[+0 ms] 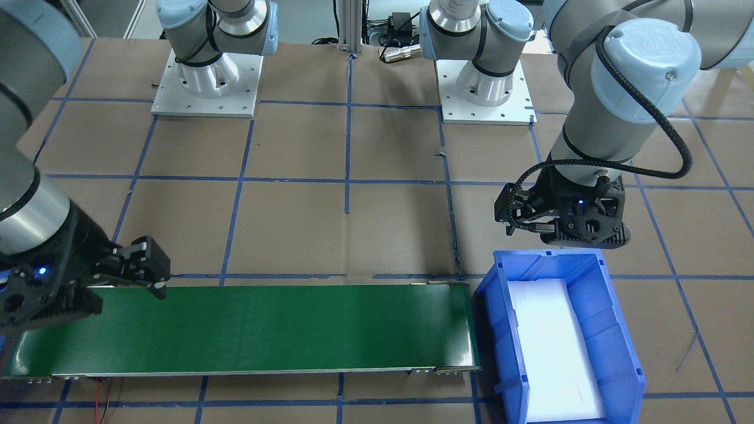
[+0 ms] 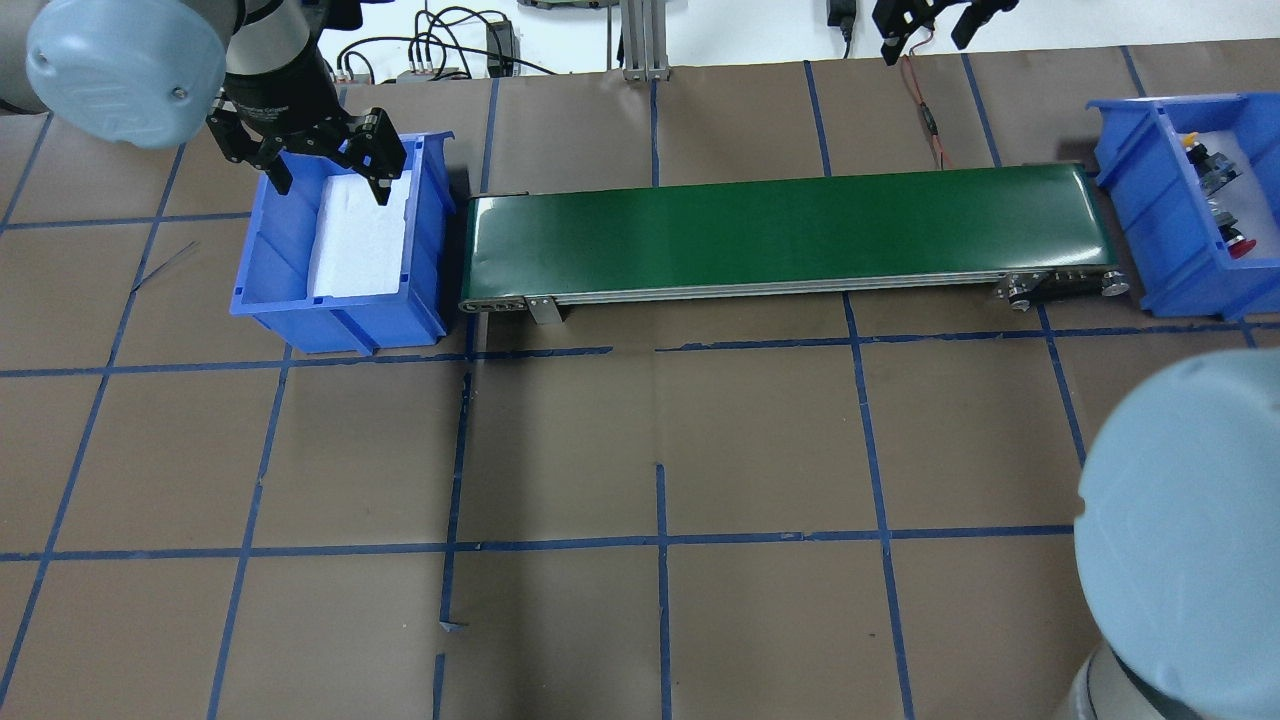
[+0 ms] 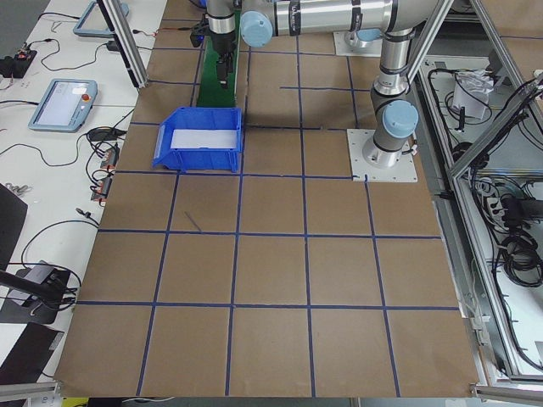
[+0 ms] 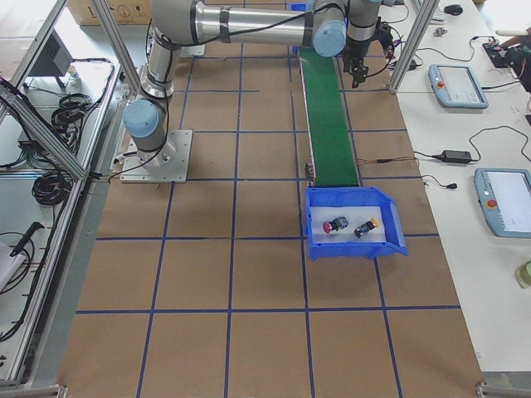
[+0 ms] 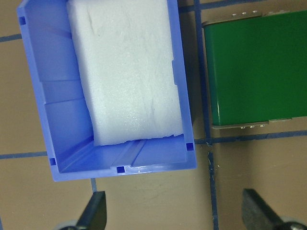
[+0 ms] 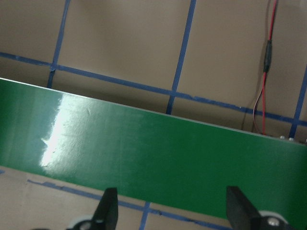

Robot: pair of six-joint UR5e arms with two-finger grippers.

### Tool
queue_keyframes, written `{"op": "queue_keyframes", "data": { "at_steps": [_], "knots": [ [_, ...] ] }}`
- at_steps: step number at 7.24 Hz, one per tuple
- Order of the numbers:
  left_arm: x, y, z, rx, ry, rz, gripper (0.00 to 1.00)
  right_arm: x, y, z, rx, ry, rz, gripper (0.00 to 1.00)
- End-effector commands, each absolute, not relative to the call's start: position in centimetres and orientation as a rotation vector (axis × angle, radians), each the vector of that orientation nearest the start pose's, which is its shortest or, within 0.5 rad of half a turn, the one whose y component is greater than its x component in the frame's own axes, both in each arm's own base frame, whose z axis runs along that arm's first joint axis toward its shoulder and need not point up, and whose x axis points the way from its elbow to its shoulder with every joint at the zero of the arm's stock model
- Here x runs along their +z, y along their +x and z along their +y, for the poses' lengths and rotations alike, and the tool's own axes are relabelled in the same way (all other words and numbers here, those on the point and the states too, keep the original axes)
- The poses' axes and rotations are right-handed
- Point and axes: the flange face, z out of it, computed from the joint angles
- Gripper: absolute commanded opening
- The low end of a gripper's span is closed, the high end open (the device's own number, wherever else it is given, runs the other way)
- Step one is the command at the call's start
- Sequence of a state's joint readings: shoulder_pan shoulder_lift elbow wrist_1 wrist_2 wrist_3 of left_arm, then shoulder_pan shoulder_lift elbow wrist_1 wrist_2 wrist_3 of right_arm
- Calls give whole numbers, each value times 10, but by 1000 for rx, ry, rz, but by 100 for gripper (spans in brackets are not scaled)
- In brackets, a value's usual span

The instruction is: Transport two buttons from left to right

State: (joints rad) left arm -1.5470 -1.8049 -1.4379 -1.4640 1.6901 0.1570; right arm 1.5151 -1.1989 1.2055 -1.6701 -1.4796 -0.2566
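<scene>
Both buttons lie on white foam in the blue bin past the belt's right end. The red button is beside the yellow button; overhead they show as red and yellow. My left gripper hangs open and holds nothing above the far rim of the left blue bin, which holds only white foam. My right gripper is open and holds nothing, hovering by the far edge of the green conveyor belt near its right end, fingers wide apart.
A red and black wire runs over the brown table beyond the belt. Blue tape lines grid the tabletop. Both arm bases stand on white plates on the robot's side. Tablets and cables lie on the side benches.
</scene>
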Motion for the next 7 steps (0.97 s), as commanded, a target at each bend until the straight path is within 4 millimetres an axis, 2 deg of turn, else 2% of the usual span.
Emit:
{"op": "queue_keyframes", "data": {
  "at_steps": [1,2,3,4,7],
  "knots": [
    [439,-108,-591,13,281,3003,100,474,116,-570,-74,-118,3065,100],
    [439,-106,-592,10,277,3005,100,467,117,-541,2,-113,3066,100],
    [442,-103,-592,2,269,3002,100,473,118,-524,-6,-108,3068,100],
    [445,-103,-591,-5,266,3004,100,477,117,-516,21,-108,3081,100],
    [445,-105,-590,-6,271,3007,100,475,108,-510,91,-115,3164,100]
  ]
}}
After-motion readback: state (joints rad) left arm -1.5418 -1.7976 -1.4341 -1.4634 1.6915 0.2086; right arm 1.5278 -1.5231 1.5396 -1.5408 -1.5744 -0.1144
